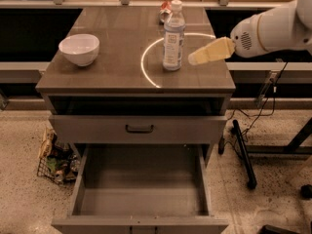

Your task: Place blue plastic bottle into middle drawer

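Observation:
The blue plastic bottle point(173, 35) stands upright on the cabinet top point(112, 72), right of centre, inside a bright ring of light. It is clear, with a white cap and a pale label. My gripper point(194, 58) hangs just to the right of the bottle at about label height, a small gap away and not touching it. The white arm point(273, 30) reaches in from the right. The middle drawer point(141, 199) is pulled open below, a wide grey box with a bare floor.
A white bowl point(79, 48) sits on the cabinet top at the left. A small red can point(165, 9) lies behind the bottle. A shut drawer front with a dark handle point(139, 128) lies above the open drawer. A wire basket point(56, 160) is on the floor at the left, and black stand legs point(243, 152) at the right.

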Available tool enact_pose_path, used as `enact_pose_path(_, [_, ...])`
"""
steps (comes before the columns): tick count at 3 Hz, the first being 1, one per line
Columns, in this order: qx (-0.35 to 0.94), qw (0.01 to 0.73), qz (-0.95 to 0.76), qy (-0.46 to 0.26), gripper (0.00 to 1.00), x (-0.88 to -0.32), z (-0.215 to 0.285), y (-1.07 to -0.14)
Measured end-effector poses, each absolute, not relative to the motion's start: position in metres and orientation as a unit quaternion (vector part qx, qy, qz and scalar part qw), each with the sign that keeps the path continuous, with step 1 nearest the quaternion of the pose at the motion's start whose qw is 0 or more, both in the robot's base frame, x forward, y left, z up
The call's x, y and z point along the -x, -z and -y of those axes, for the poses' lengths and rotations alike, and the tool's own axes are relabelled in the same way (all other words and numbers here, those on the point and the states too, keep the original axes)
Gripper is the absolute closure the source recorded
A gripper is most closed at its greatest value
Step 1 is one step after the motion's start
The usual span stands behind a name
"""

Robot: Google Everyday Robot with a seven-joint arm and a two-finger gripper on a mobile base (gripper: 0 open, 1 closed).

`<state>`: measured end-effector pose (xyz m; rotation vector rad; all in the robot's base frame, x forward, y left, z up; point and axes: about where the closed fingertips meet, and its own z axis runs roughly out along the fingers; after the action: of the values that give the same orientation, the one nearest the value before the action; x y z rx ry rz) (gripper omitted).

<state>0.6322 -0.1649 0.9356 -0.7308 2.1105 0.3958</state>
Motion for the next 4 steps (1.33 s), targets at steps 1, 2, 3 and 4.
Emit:
enact_pose_path(1, [0.294,0.461,-0.813,-0.201,0.0,-0.653,0.132,-0.924])
enact_pose_path(2, [0.301,0.492,-0.785,-0.226,0.0,-0.677,0.105,-0.919])
enact_pose_path(3, [0.314,0.516,-0.761,-0.236,0.0,-0.697,0.081,-0.917])
enact_pose_path(4, [0.323,0.539,-0.738,-0.248,0.16,-0.716,0.063,-0.916])
